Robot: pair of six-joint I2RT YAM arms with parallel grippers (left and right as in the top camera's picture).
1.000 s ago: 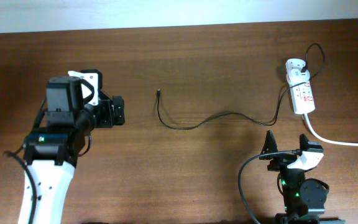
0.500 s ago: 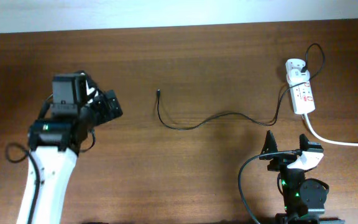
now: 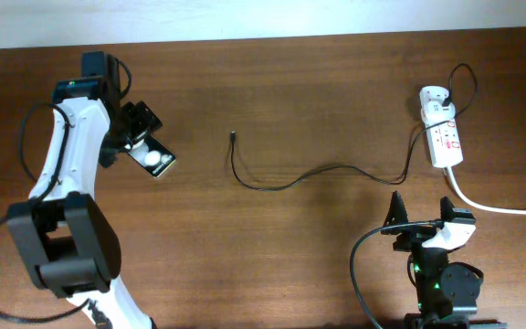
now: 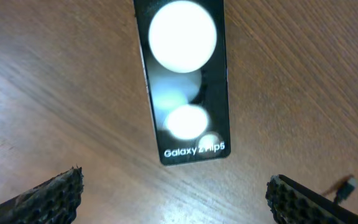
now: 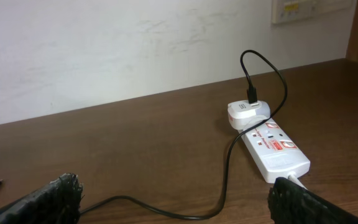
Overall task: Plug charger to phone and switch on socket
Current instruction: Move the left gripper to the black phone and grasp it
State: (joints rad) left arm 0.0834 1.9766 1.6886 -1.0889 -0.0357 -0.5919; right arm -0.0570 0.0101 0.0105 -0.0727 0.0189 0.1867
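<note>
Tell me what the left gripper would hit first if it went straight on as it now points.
Most likely the phone, flat on the table dead ahead, in line with the open left gripper; depth is unclear.

White "Galaxy Z Flip5" at one end of the phone point(image 4: 182, 81), partly glared, red marks on the socket point(image 5: 272, 149) unreadable

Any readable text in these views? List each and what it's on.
"Galaxy Z Flip5": white print at one end of the phone, left wrist view; the middle is partly washed out by glare.
Red markings on the socket switches: too small to read.
Yellowish label on the wall plate, right wrist view: too blurred to read.
</note>
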